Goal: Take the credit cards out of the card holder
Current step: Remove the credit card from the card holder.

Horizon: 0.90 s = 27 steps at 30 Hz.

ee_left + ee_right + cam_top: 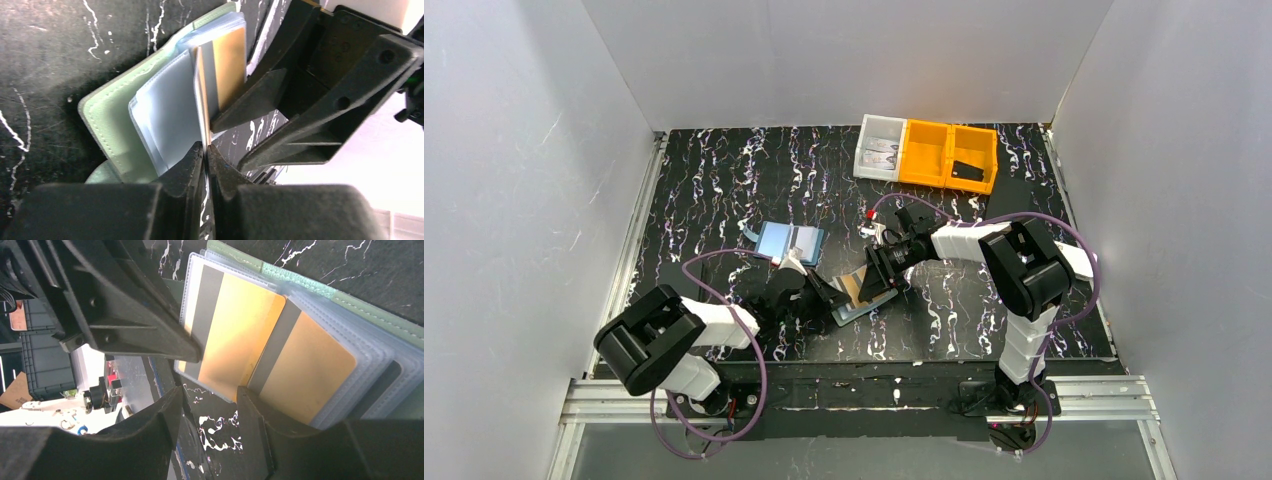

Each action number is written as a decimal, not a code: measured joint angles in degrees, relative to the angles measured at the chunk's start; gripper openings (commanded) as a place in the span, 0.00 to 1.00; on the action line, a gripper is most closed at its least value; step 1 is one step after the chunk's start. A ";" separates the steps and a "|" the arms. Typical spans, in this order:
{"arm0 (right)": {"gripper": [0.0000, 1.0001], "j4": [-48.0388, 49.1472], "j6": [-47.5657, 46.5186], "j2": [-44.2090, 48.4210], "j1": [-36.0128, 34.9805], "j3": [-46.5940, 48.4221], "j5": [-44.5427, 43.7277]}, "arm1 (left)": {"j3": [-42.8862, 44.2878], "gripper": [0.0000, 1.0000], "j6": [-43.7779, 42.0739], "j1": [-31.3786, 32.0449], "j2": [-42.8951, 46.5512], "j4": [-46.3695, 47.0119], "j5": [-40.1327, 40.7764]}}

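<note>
The sage-green card holder [861, 297] lies open on the mat between the two grippers. In the left wrist view its green cover [106, 120] lies flat and its clear sleeves [165, 112] fan upward. My left gripper [206, 150] is shut on the edge of one sleeve, which holds an orange card [229, 62]. In the right wrist view this orange card [235, 335] sits beside a tan card [305, 370], both in sleeves, with a dark card [382, 385] under further sleeves. My right gripper [210, 412] is open, with one finger [255, 415] at the near edge of the tan card's sleeve.
A light-blue flat rectangle with a dark stripe [789, 242] lies just behind the left gripper [824, 293]. A clear bin [879, 147] and two orange bins [947, 155] stand at the back right. Grey walls enclose the black marbled mat [724, 190].
</note>
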<state>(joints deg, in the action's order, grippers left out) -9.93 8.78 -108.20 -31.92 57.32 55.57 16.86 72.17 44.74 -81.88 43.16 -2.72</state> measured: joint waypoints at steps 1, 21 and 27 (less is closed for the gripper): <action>0.54 0.00 0.01 -0.01 0.01 0.00 0.01 | 0.00 0.04 0.22 -0.08 -0.31 -0.20 0.00; 0.55 -1.46 -2.90 1.19 1.23 0.00 0.71 | -5.20 0.00 -5.70 -0.58 3.11 5.34 -0.10; 0.55 -3.67 -7.60 2.81 3.25 0.00 2.57 | -7.13 0.00 -10.47 -0.82 6.55 10.73 -2.05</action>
<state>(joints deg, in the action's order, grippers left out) -13.60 1.18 -105.40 -28.67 57.32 58.14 9.74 61.70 43.92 -75.32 53.89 -4.77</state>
